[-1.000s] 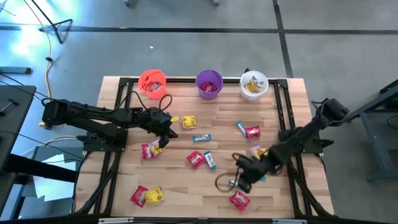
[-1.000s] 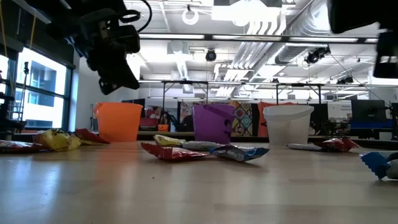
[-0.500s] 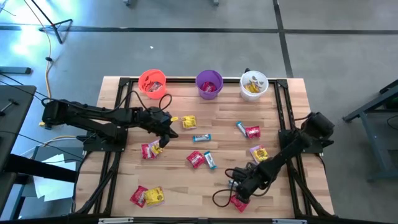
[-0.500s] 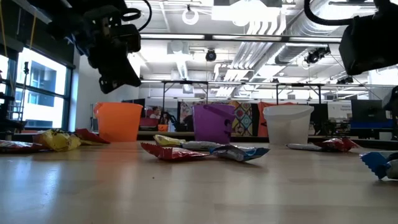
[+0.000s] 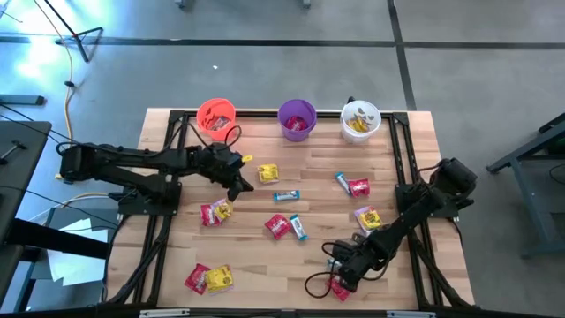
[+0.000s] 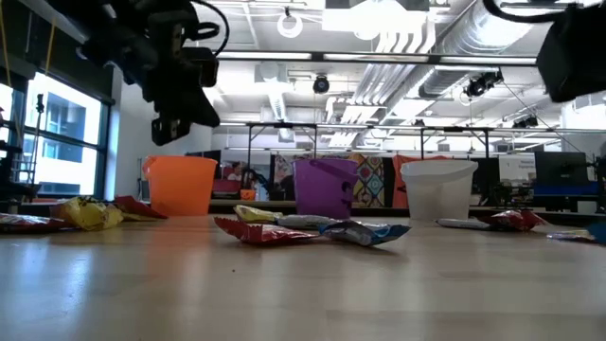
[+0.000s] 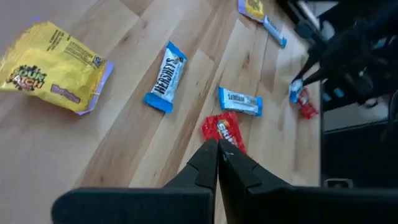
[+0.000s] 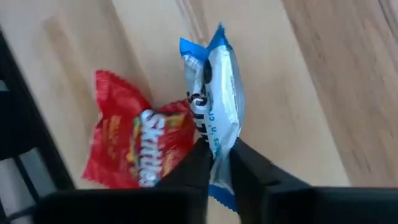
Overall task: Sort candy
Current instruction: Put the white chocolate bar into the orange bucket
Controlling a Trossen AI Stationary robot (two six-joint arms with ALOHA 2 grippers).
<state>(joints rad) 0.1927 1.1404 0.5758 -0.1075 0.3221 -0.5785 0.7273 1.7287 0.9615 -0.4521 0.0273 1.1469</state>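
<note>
1. The wooden table (image 5: 291, 190) fills the middle of the high view. Loose candy lies across its centre and lower half, so by my reading the sorting is well short of finished.
2. The left gripper (image 5: 237, 181) hangs over the left-centre of the high view, just beside a yellow Sour Patch packet (image 5: 267, 173). Its fingers are pressed together with nothing between them, as the left wrist view shows.
3. The right gripper (image 5: 340, 268) sits low in the lower right of the high view. In the right wrist view its fingers pinch a blue-and-white Hershey's bar (image 8: 219, 102), held above a red Skittles packet (image 8: 140, 146) on the boards.
4. Three cups line the top edge of the high view: the orange cup (image 5: 216, 117) at left, the purple cup (image 5: 297, 119) in the middle, the white cup (image 5: 360, 120) at right. Each already holds some candy; the white one shows yellow.
5. Unsorted pieces seen from above:
   - a red and yellow pair (image 5: 208, 278) at lower left;
   - another red and yellow pair (image 5: 214, 211) at left-centre;
   - a blue bar (image 5: 285, 196) at centre;
   - a red packet with a blue bar (image 5: 286, 226) just below centre;
   - a blue bar and red packet (image 5: 353, 185) at right;
   - a yellow packet (image 5: 367, 217) at right.
6. The gripped bar probably goes to a cup next.
</note>
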